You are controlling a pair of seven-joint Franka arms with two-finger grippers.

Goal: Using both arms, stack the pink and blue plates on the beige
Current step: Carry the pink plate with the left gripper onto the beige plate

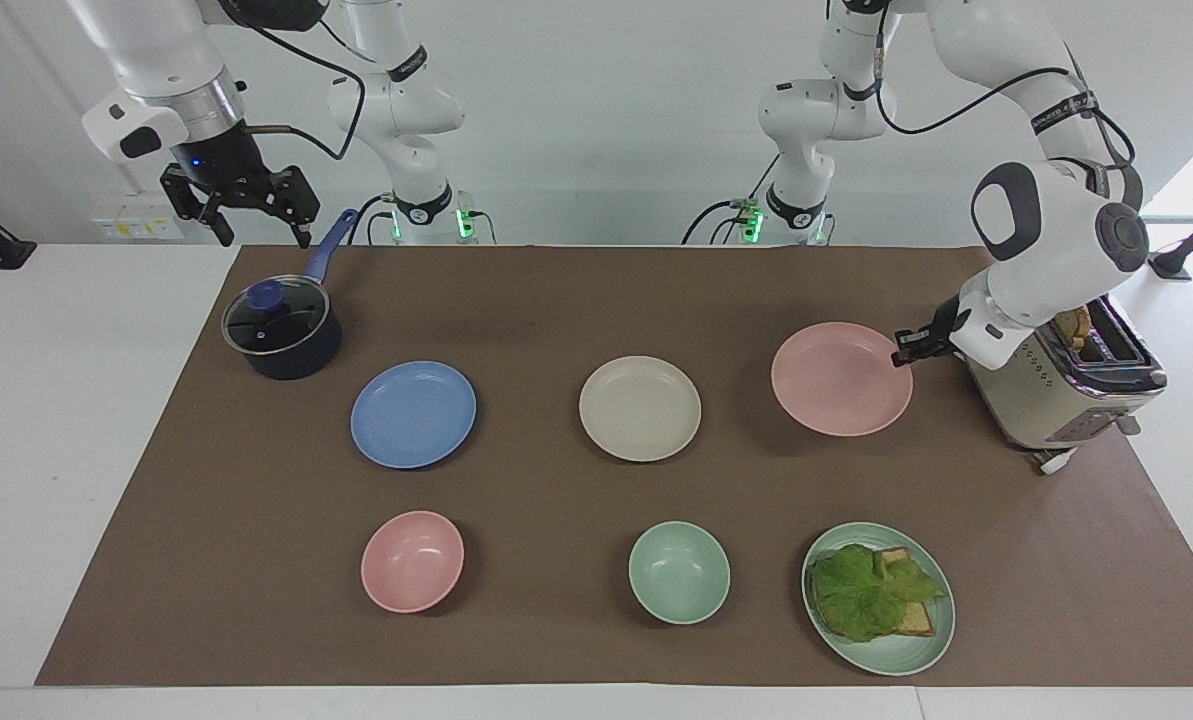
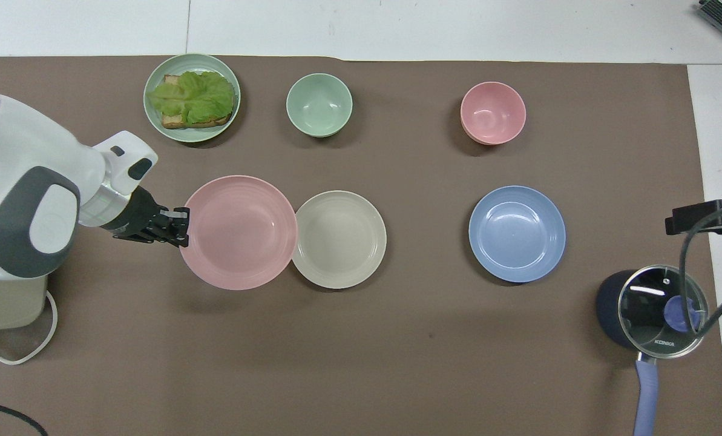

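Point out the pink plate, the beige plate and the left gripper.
pink plate (image 1: 836,380): facing view, middle of its bare inside.
beige plate (image 1: 640,408): facing view, centre of its inside.
left gripper (image 1: 899,352): facing view, fingertips clamped on the pink plate's rim.

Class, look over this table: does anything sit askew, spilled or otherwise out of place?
Only the pink plate: the left tool pinches its rim and holds it in the air, its shadow on the mat below. Nothing is spilled; the beige plate and blue plate lie flat.
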